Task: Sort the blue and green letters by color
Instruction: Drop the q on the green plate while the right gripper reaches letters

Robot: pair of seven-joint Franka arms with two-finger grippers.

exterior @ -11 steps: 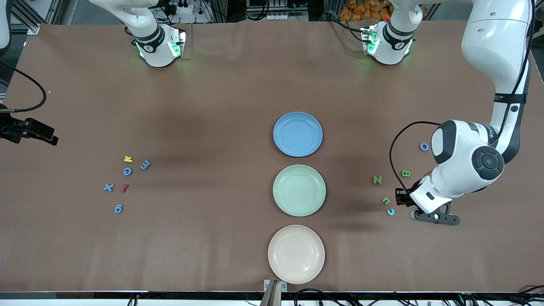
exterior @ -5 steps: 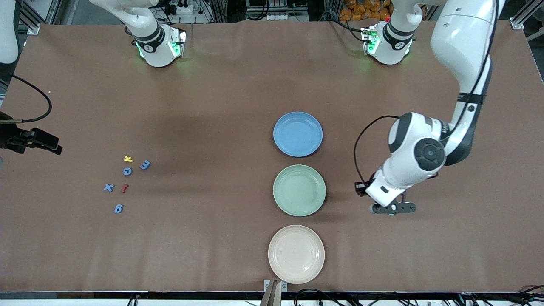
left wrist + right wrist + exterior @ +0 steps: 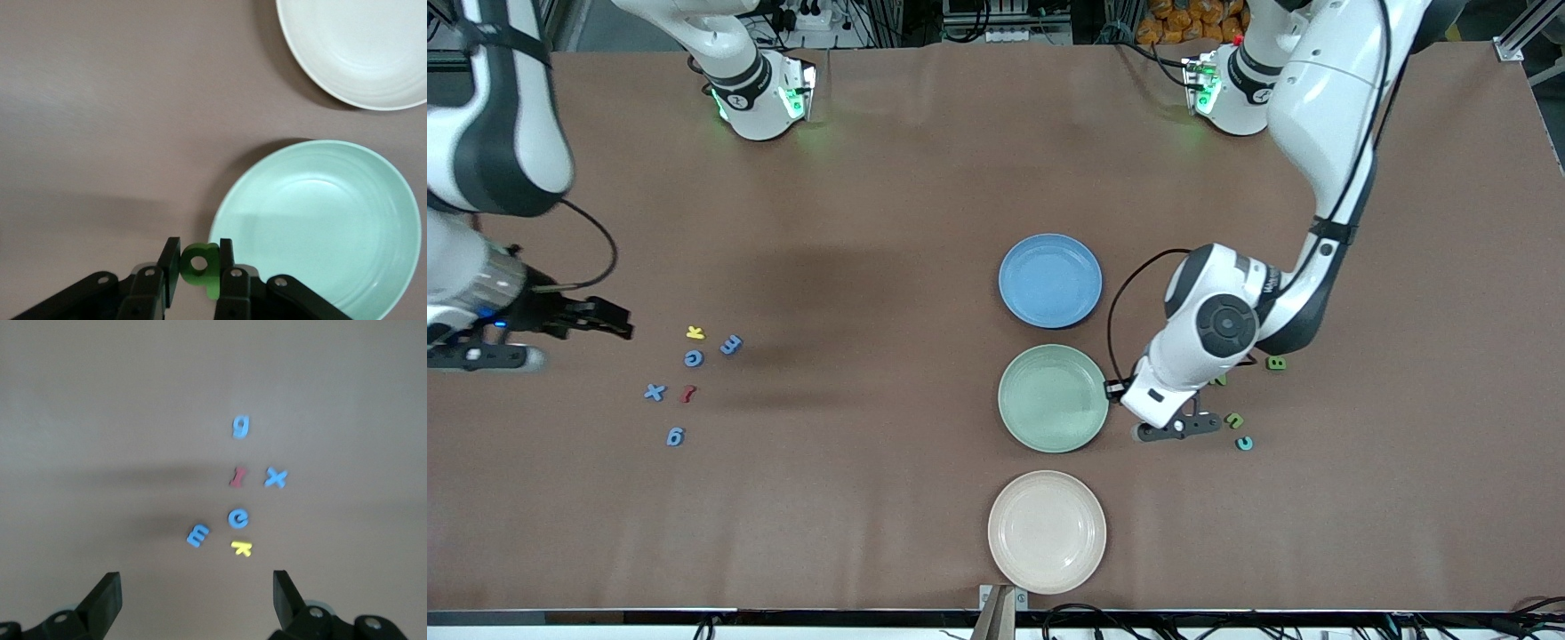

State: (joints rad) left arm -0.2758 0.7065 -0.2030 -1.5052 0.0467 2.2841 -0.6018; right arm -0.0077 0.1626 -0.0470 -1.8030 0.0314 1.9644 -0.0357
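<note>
1. Left gripper (image 3: 199, 273): jaws clamped on a green letter (image 3: 199, 262), up in the air just beside the rim of the green plate (image 3: 1053, 396).
2. Right gripper (image 3: 197, 597): jaws wide apart, holding nothing, over bare worktop (image 3: 871, 222) near the blue letters (image 3: 694, 358) at the right arm's end.
3. Green letters (image 3: 1276, 363) lie at the left arm's end, part hidden by the arm.
4. Blue plate (image 3: 1049, 280) sits farther from the front camera than the green one; white plate (image 3: 1047, 532) is nearest.
</note>
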